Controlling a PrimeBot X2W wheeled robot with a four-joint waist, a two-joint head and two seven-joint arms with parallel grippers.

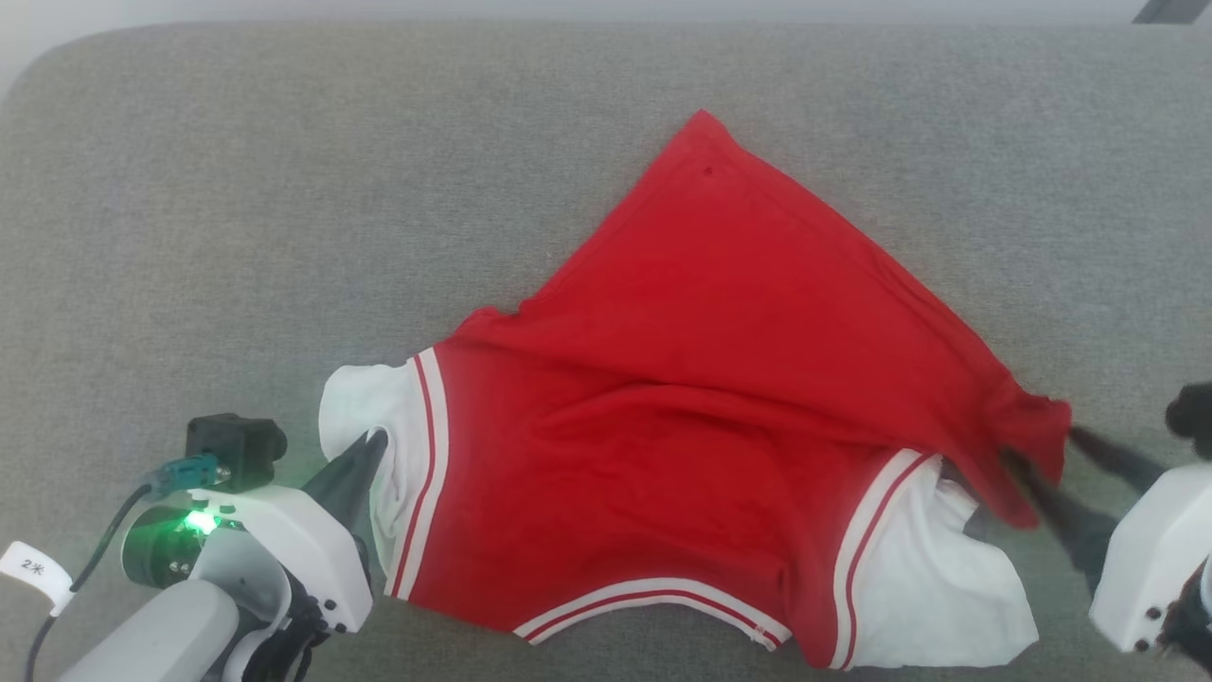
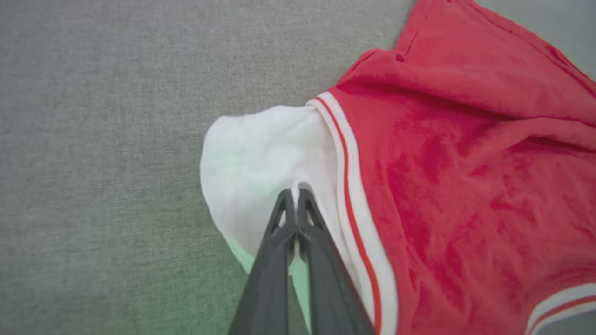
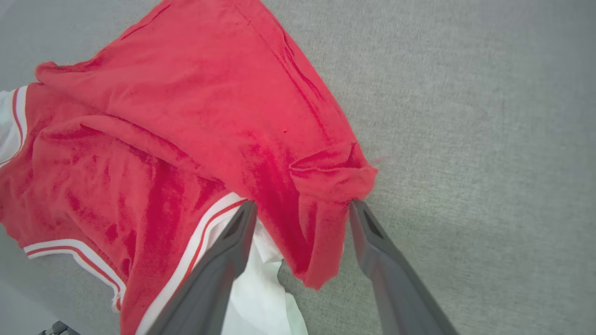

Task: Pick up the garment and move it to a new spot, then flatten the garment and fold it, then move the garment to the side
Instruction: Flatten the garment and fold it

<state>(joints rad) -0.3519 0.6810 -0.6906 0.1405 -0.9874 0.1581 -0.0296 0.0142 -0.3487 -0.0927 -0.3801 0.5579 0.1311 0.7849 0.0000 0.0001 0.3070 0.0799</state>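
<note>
Closest in, at the lower left of the head view, the pale-cased left gripper [image 1: 376, 440] with two long dark fingers has its jaws pressed fully together. They pinch a fold of the white sleeve [image 1: 365, 398] at the left end of the garment [image 1: 701, 379], a soft red jersey-like shirt with white, red-striped trim bands. In the left wrist view the left gripper [image 2: 296, 195] bites into the white sleeve [image 2: 251, 158] just beside the striped band, and the cloth puckers at the tips.

The garment [image 2: 465, 163] lies spread and creased across the middle of the grey fabric-covered surface [image 1: 237, 189], one red corner pointing away from the robot. A second white sleeve is at the lower right.

At the right edge, the right gripper [image 1: 1046, 450] is blurred. The right wrist view shows the right gripper [image 3: 302, 207] with jaws wide apart, straddling a loose red corner flap of the garment [image 3: 186, 116] without clamping it.
</note>
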